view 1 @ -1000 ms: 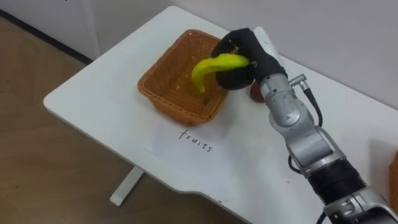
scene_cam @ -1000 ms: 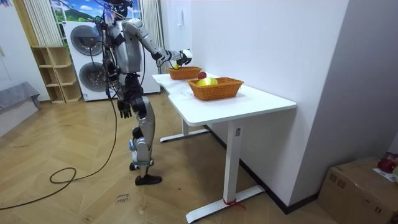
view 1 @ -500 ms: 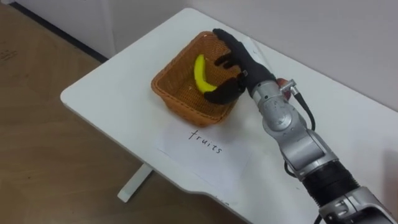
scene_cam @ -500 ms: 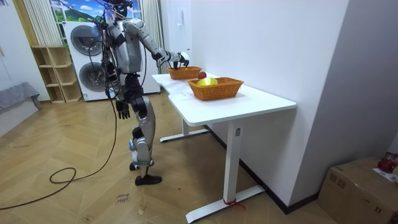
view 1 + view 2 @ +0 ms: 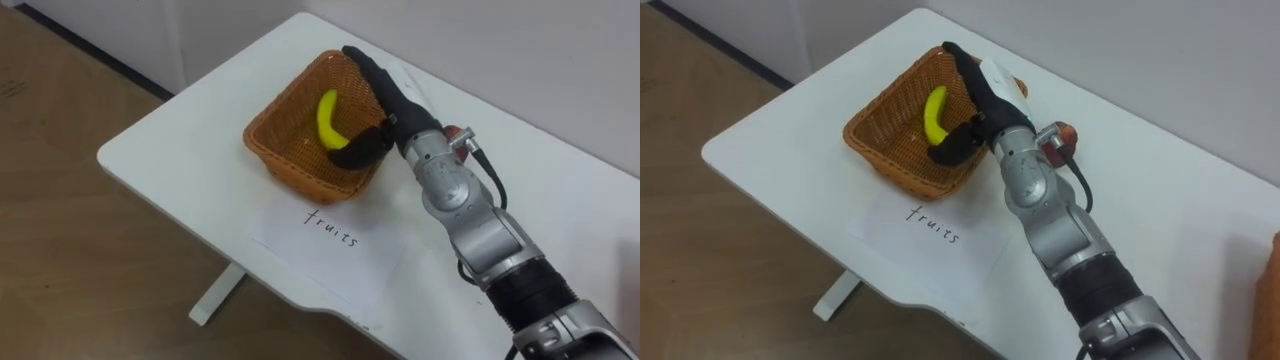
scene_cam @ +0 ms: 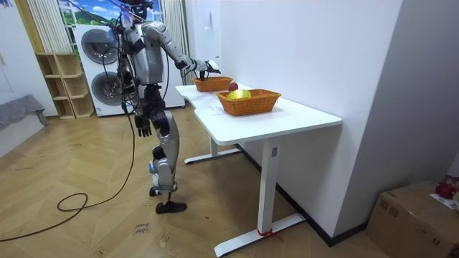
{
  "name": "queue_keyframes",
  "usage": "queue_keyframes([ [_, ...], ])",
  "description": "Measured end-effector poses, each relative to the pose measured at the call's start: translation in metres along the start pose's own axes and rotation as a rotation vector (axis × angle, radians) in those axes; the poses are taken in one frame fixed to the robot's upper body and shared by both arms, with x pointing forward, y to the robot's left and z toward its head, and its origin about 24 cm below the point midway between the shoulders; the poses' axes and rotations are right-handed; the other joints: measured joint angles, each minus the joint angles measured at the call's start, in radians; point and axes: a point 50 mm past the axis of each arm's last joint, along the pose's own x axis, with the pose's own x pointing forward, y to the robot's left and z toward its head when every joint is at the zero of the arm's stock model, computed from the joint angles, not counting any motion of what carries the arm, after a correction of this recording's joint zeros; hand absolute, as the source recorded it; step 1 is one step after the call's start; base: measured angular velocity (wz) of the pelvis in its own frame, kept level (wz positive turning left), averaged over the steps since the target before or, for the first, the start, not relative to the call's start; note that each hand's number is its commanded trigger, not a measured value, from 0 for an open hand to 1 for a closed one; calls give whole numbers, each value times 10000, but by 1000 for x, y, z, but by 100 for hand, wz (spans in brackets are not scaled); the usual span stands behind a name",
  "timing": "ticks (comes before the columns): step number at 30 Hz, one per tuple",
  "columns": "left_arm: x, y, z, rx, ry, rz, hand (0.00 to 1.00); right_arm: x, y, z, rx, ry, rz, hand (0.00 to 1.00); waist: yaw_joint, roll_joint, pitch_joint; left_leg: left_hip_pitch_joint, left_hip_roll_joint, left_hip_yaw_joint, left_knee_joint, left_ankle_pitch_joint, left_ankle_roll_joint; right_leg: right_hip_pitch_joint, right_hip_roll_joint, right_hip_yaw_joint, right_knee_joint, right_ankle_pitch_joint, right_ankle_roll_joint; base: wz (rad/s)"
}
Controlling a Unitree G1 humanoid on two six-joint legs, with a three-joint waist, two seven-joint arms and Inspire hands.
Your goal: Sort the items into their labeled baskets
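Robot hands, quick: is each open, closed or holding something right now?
Right robot hand: open over the fruit basket, holding nothing; the banana lies inside.
Left robot hand: hangs by the robot's side; open, holding nothing.

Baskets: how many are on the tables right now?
2. One basket, under the right hand, holds the banana; the other basket sits nearer the room camera, with a yellow-green thing inside. None looks hidden.
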Motion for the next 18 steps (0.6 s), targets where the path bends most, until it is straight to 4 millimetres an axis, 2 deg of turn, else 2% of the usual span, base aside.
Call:
queue_keyframes([
  [6,0,2,4,-39,-192,84,0,0,0,0,-19,-25,-60,0,-21,-69,5,11,1,39,0,-1,6,0,-3,38,1,0,0,0],
  [11,0,4,3,-194,-210,164,0,0,-4,2,-205,-198,-457,0,-211,-93,-12,6,1,1,-3,2,10,0,-4,32,0,-1,1,0],
  [18,0,2,3,-201,-176,208,0,1,-14,2,56,-243,-1227,0,-549,4,20,135,7,55,-27,-12,31,63,-61,58,18,-2,4,-4],
])
